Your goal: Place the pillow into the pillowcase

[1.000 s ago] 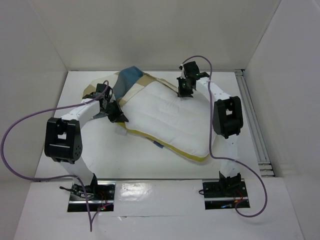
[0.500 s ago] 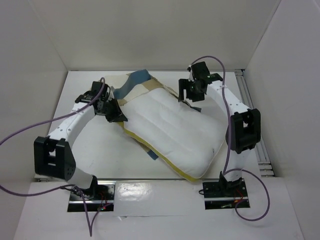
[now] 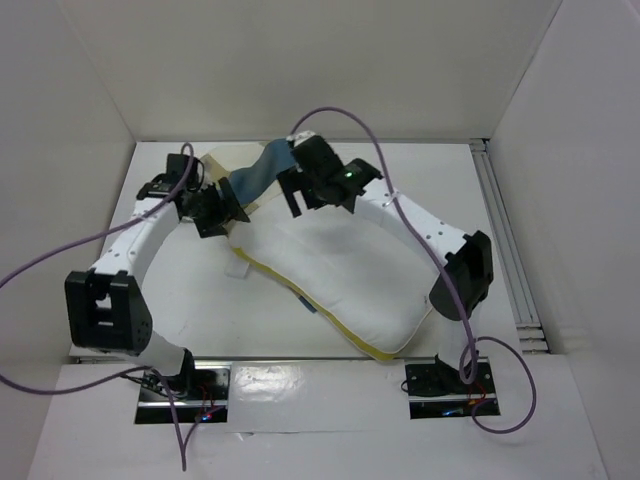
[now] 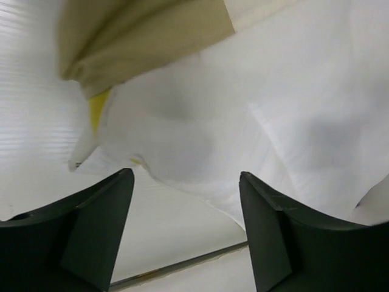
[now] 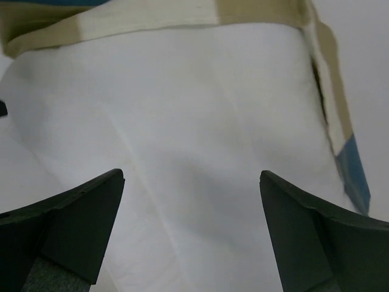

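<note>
Two grippers, both released: your left gripper (image 4: 185, 176) has its fingers spread with nothing between them, and so does your right gripper (image 5: 191, 176).

The pillow (image 3: 340, 275) lies flat on the table (image 3: 200, 300), slanting from its far-left corner to its near-right corner. The pillowcase (image 3: 262, 168) is bunched at the pillow's far end, showing a blue strip and tan folds. A little more blue shows from under the pillow's left side.

Your left gripper hangs at the pillow's far-left corner. Its wrist camera shows a tan fold of the pillowcase lying over the white quilting, with a bit of yellow piping (image 4: 96, 112) just below that fold.

Your right gripper hangs over the pillow's far edge, to the right of the left gripper, pointed at the white surface. In its wrist view a cream and tan band of the pillowcase crosses the top of the pillow and runs down its right side to a blue block.

You cannot tell from these views whether the pillow's far end sits inside the pillowcase opening or merely under a loose flap.
</note>
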### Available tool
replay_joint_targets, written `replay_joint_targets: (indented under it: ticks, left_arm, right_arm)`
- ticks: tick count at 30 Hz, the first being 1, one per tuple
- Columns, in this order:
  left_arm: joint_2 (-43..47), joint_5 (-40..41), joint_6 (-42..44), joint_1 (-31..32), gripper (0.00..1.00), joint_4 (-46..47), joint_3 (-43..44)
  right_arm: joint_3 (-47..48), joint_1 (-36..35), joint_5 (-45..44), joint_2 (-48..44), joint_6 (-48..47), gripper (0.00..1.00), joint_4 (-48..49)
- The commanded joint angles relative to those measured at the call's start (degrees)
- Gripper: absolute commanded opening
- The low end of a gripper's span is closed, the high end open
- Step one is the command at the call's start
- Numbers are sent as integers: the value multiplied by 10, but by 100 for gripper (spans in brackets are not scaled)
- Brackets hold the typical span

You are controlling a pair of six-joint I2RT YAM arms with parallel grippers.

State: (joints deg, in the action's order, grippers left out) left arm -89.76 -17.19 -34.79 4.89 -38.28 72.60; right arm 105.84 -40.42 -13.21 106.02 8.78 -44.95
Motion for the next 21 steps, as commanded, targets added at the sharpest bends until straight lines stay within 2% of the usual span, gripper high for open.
replay_joint_targets:
  ticks: [1,5,7,10,12,14,15,16,18,19,21]
  left_arm:
    - [85,17,-5,-43,81,-13,-22]
    - [119,58,-39,-101,71,-34,-67]
    - [125,45,-49,-117,71,-34,-86]
    - [117,1,-55,-130,71,8,-126]
    - [101,-20,-62,-135,71,38,-138]
    - [87,-36,-62,-135,66,54,-144]
    - [74,-49,-62,-135,64,64,-144]
    - [68,-57,-62,-135,62,75,-144]
    - [63,-72,-56,-135,58,90,-150]
    - [57,-79,-56,-135,56,95,-150]
    - [56,-90,-49,-135,53,110,-150]
  right_arm:
    - [42,-74,-76,40,-31,100,15]
    - [53,-130,-55,93,-36,100,68]
    - [53,-147,-46,107,-50,100,114]
    - [63,-166,-34,160,-57,100,136]
    - [87,-174,-55,214,-57,100,141]
    - [114,-174,-87,248,-49,97,136]
    - [123,-174,-87,274,-49,90,124]
    - [129,-165,-87,280,-41,76,111]
    - [119,-154,-56,280,-36,26,111]
    - [107,-142,-47,252,-31,0,120]
    - [62,-128,0,210,-36,0,147]
